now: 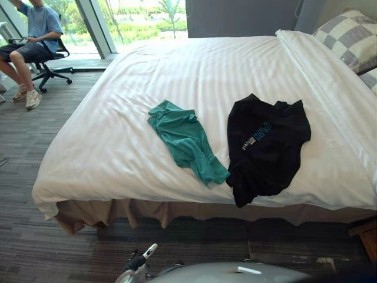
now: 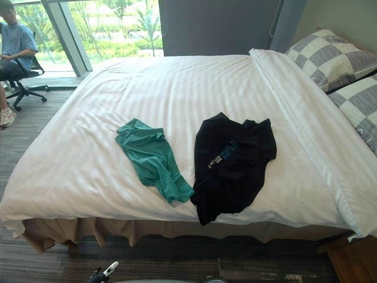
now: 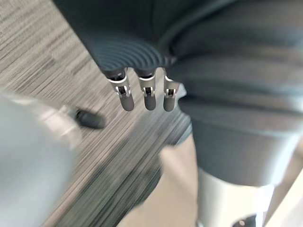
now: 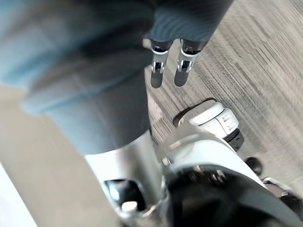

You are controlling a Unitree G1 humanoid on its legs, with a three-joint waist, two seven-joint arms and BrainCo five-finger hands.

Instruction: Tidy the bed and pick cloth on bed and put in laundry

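Green shirt point(image 1: 187, 140) and black shirt point(image 1: 266, 147) on bed point(image 1: 206, 65) — just beside each other.
My left hand point(image 3: 149, 97) and right hand point(image 4: 182, 72) hang slack — fingers straight, grasping nothing.

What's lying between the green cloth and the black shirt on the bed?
Only bare white bedcover separates green cloth and black shirt, in both eye views.

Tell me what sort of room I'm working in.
Most likely a bedroom: a large bed made up in white, checked pillows at its head, and a green cloth and a black shirt lying on it.
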